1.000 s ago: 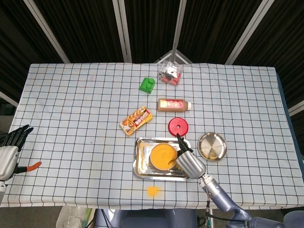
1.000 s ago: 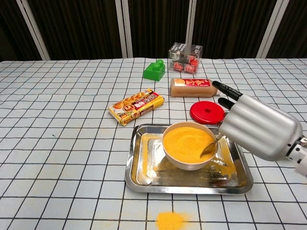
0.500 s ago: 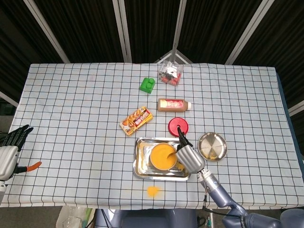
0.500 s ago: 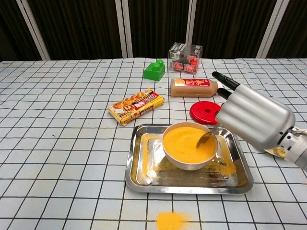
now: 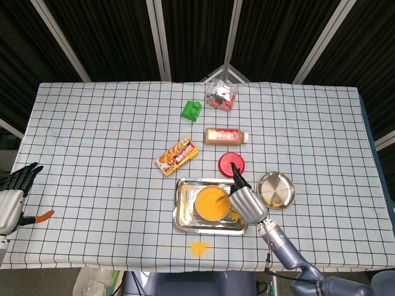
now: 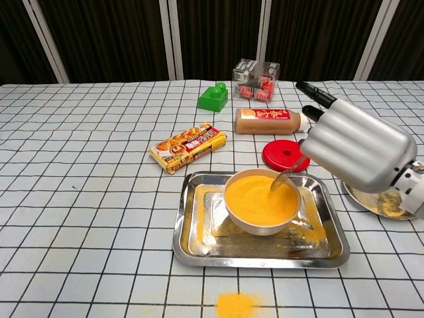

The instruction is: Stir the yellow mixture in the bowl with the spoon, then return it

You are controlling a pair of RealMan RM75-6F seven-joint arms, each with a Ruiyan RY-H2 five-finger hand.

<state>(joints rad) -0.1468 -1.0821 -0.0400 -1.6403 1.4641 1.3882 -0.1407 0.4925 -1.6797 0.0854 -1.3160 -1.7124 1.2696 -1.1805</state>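
Observation:
A white bowl [image 6: 260, 201] [image 5: 212, 203] full of yellow mixture stands in a steel tray [image 6: 192, 238] [image 5: 181, 217]. My right hand [image 6: 358, 146] [image 5: 247, 202] holds a metal spoon [image 6: 286, 176] by its handle, just right of the bowl. The spoon slants down to the left and its tip dips into the mixture near the bowl's far right rim. My left hand [image 5: 13, 192] hangs at the table's left edge, fingers spread, holding nothing; it shows only in the head view.
Yellow powder [image 6: 236, 304] lies spilled on the cloth in front of the tray. A red lid [image 6: 283, 156], a brown bottle [image 6: 268, 120], a snack pack [image 6: 188, 147], a green block [image 6: 213, 97] and a clear box [image 6: 256, 79] lie behind. A small steel dish [image 5: 275, 190] sits right of the tray.
My right hand has risen and moved back and to the right. The spoon has swept from the near right of the bowl to the far right and now stands steeper.

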